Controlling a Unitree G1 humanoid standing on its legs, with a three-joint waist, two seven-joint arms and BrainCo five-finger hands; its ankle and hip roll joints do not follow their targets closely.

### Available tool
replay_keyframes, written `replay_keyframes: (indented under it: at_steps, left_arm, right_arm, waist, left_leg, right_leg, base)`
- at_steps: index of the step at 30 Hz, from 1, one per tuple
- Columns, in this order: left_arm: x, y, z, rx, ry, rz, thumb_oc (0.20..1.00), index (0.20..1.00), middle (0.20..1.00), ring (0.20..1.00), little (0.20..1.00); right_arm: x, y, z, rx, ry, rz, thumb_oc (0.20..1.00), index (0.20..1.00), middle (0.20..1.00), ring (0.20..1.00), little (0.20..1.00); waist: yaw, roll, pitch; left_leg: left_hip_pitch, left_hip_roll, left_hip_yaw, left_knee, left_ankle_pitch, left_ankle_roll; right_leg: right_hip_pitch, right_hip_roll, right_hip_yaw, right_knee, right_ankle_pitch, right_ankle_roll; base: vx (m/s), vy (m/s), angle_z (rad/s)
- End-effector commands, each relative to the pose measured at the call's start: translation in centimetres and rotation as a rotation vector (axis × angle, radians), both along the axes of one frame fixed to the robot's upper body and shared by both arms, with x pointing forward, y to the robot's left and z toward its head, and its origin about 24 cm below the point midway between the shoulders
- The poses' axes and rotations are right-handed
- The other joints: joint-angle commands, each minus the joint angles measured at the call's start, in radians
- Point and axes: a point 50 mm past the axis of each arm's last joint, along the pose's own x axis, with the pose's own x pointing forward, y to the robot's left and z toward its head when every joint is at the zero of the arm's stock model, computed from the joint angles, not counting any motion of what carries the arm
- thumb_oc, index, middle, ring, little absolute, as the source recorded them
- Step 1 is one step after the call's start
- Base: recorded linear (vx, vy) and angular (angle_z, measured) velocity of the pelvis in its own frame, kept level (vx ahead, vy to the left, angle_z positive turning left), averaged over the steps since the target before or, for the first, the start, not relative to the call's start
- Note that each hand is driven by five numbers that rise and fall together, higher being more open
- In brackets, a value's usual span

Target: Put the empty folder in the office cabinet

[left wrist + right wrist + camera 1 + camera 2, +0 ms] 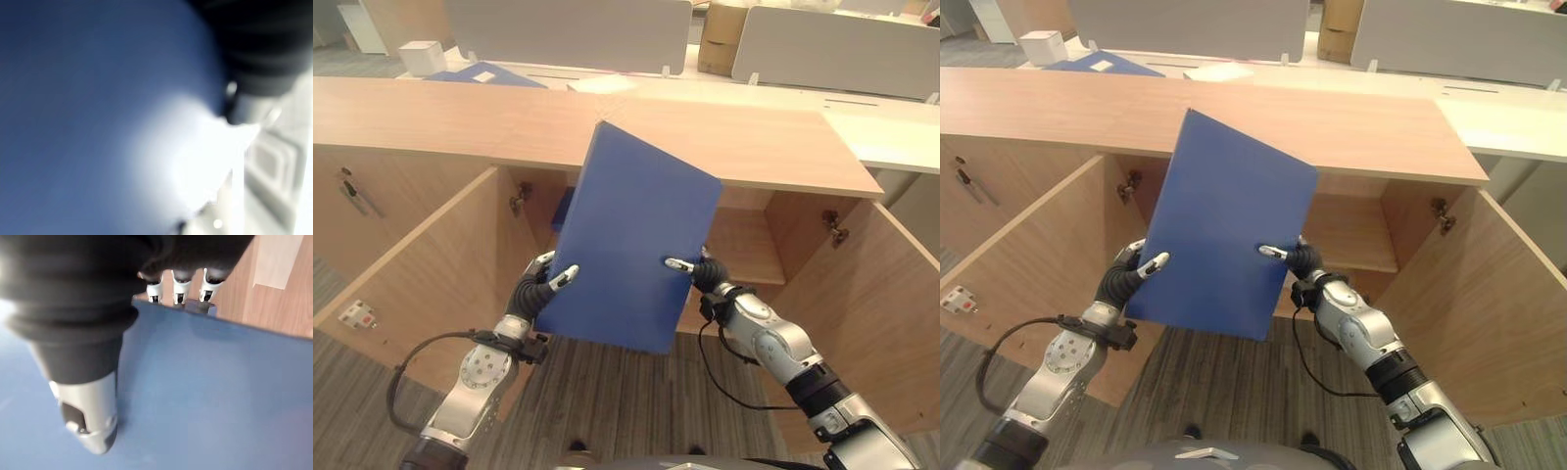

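Plain blue folder [631, 235] tilted between your hands, left hand [540, 284] pinching one edge, right hand [697, 270] open around the other, fingers behind hidden, open cabinet [744, 240] beyond.

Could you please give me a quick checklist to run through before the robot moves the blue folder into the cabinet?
1. Left hand pinching the blue folder at its edge: ok.
2. Right hand pinching the opposite edge: not ok, it is open, thumb on the face.
3. Both cabinet doors swung open: ok.
4. Folder level for entry: not ok, it is tilted, top corner before the cabinet top.
5. Free room on the shelf behind the folder: cannot tell.
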Motion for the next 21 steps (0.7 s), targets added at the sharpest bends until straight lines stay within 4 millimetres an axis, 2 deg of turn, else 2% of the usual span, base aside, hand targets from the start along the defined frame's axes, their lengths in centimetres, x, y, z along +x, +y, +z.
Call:
replay_keyframes:
  at_steps: [1, 7, 8, 10, 17, 18, 19, 20, 21]
  left_arm:
    - [1.6, -1.2, 5.2, -0.172, -0.257, -0.023, 0.200, 0.200, 0.200, 0.200, 0.200]
    - [1.9, -2.1, 4.9, -0.280, -0.201, -0.071, 0.200, 0.200, 0.200, 0.200, 0.200]
    - [2.0, -2.3, 4.7, -0.286, -0.183, -0.077, 0.200, 0.200, 0.200, 0.200, 0.200]
    - [2.0, -2.5, 4.4, -0.299, -0.161, -0.082, 0.200, 0.200, 0.200, 0.200, 0.200]
    - [1.6, -2.6, 3.0, -0.320, -0.103, -0.067, 0.200, 0.200, 0.200, 0.200, 0.200]
    - [1.5, -2.5, 2.9, -0.327, -0.096, -0.053, 0.398, 0.398, 0.398, 0.398, 0.398]
    - [1.5, -2.4, 2.8, -0.332, -0.091, -0.036, 0.859, 0.859, 0.859, 0.859, 0.859]
    - [1.5, -2.3, 2.8, -0.336, -0.089, -0.029, 1.000, 1.000, 1.000, 1.000, 1.000]
    - [1.4, -2.2, 2.7, -0.338, -0.088, -0.008, 1.000, 1.000, 1.000, 1.000, 1.000]
  right_arm:
    - [1.7, 1.7, 5.2, 0.106, -0.165, 0.048, 1.000, 1.000, 1.000, 1.000, 1.000]
    - [1.2, 2.3, 5.0, 0.121, -0.180, 0.068, 1.000, 1.000, 1.000, 1.000, 1.000]
    - [1.2, 2.3, 5.1, 0.116, -0.188, 0.065, 0.423, 0.423, 0.423, 0.423, 0.423]
    - [1.2, 2.3, 5.1, 0.109, -0.201, 0.057, 0.200, 0.200, 0.200, 0.200, 0.200]
    - [1.4, 1.7, 5.6, 0.052, -0.262, 0.031, 0.200, 0.200, 0.200, 0.200, 0.200]
    - [1.6, 1.3, 5.7, 0.018, -0.292, 0.012, 0.200, 0.200, 0.200, 0.200, 0.200]
    - [1.7, 1.0, 5.9, -0.021, -0.324, -0.004, 0.200, 0.200, 0.200, 0.200, 0.200]
    - [1.8, 0.8, 6.0, -0.042, -0.338, -0.013, 0.200, 0.200, 0.200, 0.200, 0.200]
    - [1.9, 0.4, 6.1, -0.094, -0.374, -0.029, 0.200, 0.200, 0.200, 0.200, 0.200]
  waist:
    - [-0.005, 0.007, -0.011]
    - [-0.009, 0.003, -0.010]
    - [-0.011, 0.003, -0.010]
    - [-0.012, 0.003, -0.010]
    - [-0.014, 0.003, -0.005]
    - [-0.014, 0.003, -0.002]
    - [-0.013, 0.002, -0.001]
    - [-0.012, 0.002, -0.001]
    - [-0.012, 0.002, 0.001]
  left_leg:
    - [-0.005, -0.052, -0.042, 0.001, -0.119, 0.074]
    - [-0.006, -0.052, -0.043, 0.001, -0.119, 0.073]
    - [-0.006, -0.052, -0.043, 0.001, -0.119, 0.073]
    - [-0.006, -0.052, -0.042, 0.001, -0.118, 0.073]
    - [-0.005, -0.051, -0.040, 0.001, -0.120, 0.074]
    - [-0.006, -0.052, -0.041, 0.001, -0.120, 0.075]
    - [-0.007, -0.052, -0.042, 0.001, -0.121, 0.075]
    - [-0.007, -0.052, -0.043, 0.001, -0.121, 0.075]
    - [-0.007, -0.053, -0.044, 0.001, -0.122, 0.075]
  right_leg:
    - [0.030, -0.022, -0.024, 0.003, -0.058, 0.032]
    - [0.029, -0.022, -0.025, 0.003, -0.055, 0.032]
    - [0.028, -0.022, -0.025, 0.003, -0.055, 0.032]
    - [0.028, -0.021, -0.024, 0.003, -0.054, 0.032]
    - [0.028, -0.022, -0.026, 0.003, -0.054, 0.032]
    - [0.028, -0.022, -0.026, 0.003, -0.054, 0.032]
    - [0.028, -0.022, -0.026, 0.003, -0.055, 0.032]
    - [0.028, -0.022, -0.026, 0.003, -0.055, 0.033]
    - [0.028, -0.022, -0.027, 0.003, -0.055, 0.033]
  base:
    - [0.00, 0.000, 0.00]
    - [0.00, 0.000, 0.00]
    - [0.00, 0.000, 0.00]
    - [0.00, 0.000, 0.00]
    - [0.00, 0.000, 0.00]
    - [0.00, 0.000, 0.00]
    - [0.00, 0.000, 0.00]
    - [0.00, 0.000, 0.00]
    - [0.00, 0.000, 0.00]
